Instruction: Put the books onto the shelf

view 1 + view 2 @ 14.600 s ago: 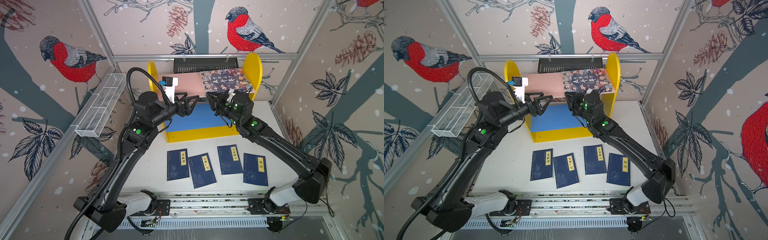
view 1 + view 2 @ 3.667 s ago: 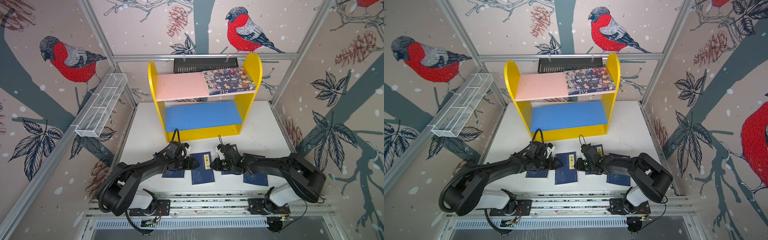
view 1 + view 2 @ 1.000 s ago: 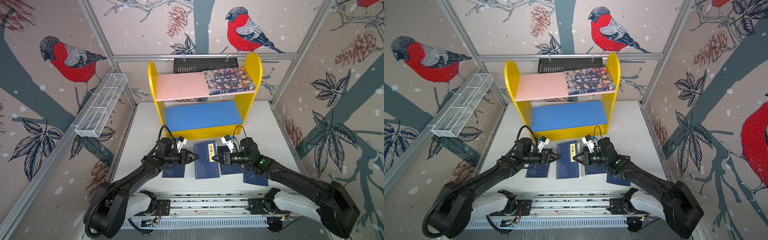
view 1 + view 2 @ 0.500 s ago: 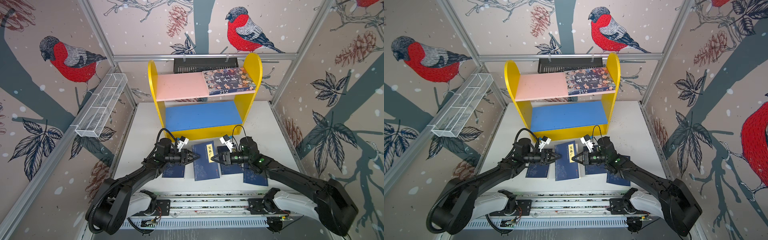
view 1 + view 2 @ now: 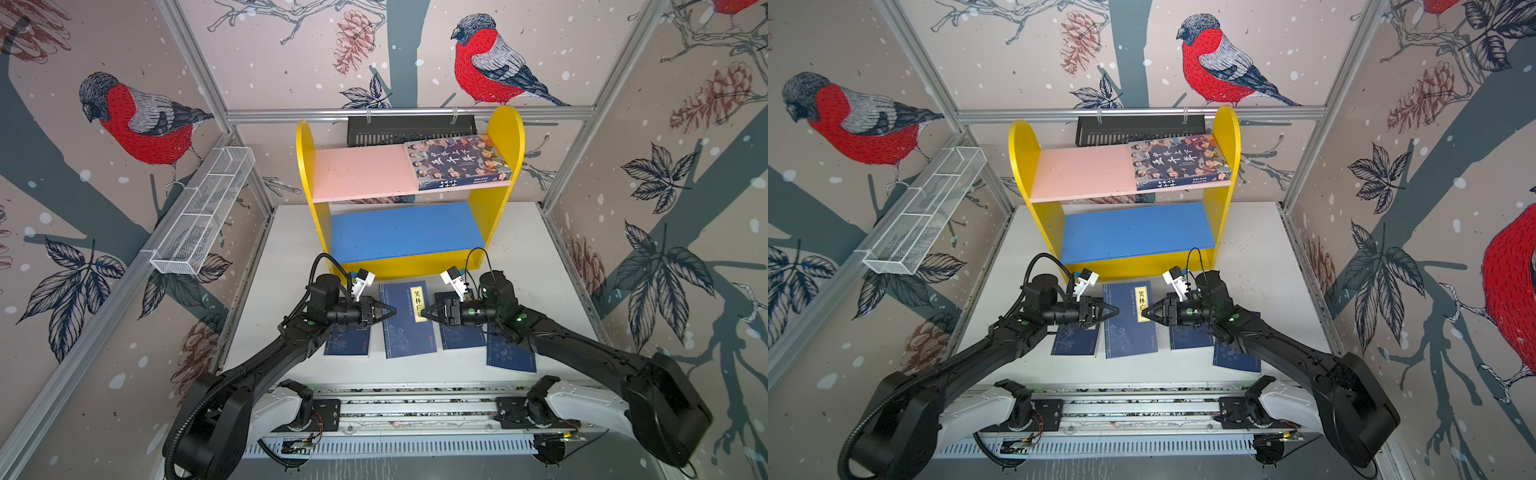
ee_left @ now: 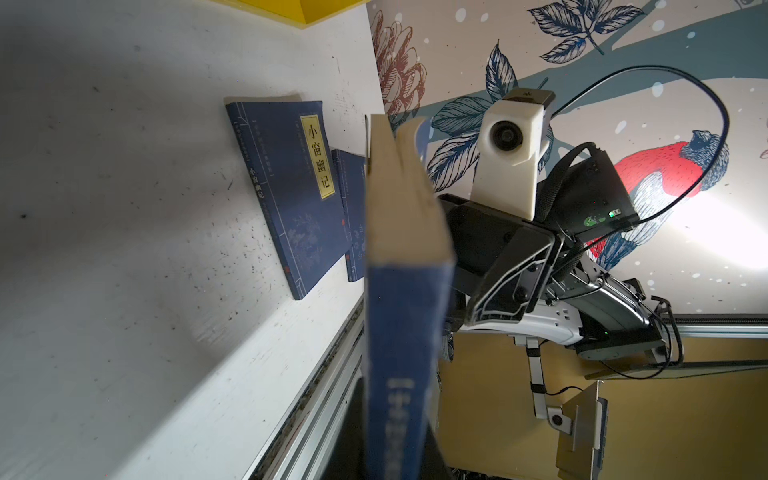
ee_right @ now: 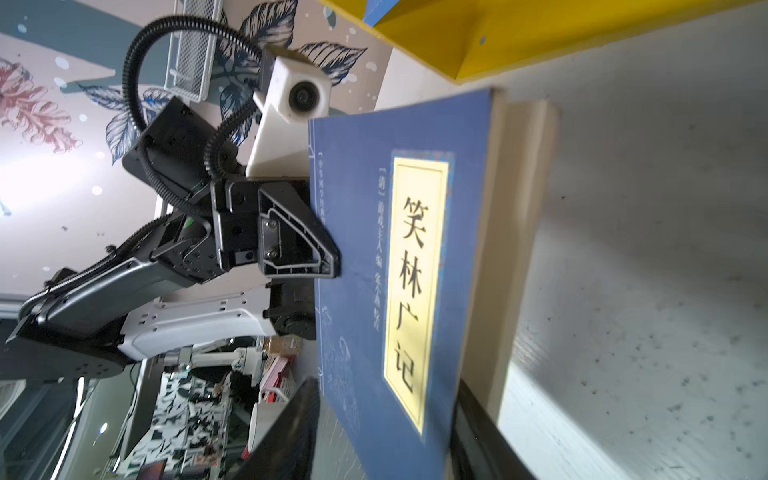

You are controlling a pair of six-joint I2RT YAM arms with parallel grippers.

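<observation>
Left gripper (image 5: 390, 311) was seen clamped on the spine edge of a navy book (image 5: 406, 328), jaws closed down on it. Opposite it, the right gripper (image 5: 424, 313) was set at the book's other long edge, by the yellow label (image 5: 416, 303). In the right wrist view its jaws were seen apart on either side of that edge, with a gap on the cover side, so no grip was shown there. The two grippers were pointed at each other, with the book between them.

The book was held cover up, clear of the worktop (image 5: 282, 257), just in front of the shelf (image 5: 503, 137). In the left wrist view it (image 6: 405, 232) was seen edge-on, spine toward the camera.

Three more navy books were seen lying flat on the worktop. One (image 5: 347, 343) was partly covered by the left arm, one (image 5: 461, 340) lay under the right gripper, and one (image 5: 511, 358) was partly hidden by the right arm. Two of them were also caught in the left wrist view, the nearer one (image 6: 291, 187) with its label readable.

The cartoon book (image 5: 457, 162) was seen flat on the right end of the pink board (image 5: 361, 172), by the right side panel (image 5: 505, 166).
</observation>
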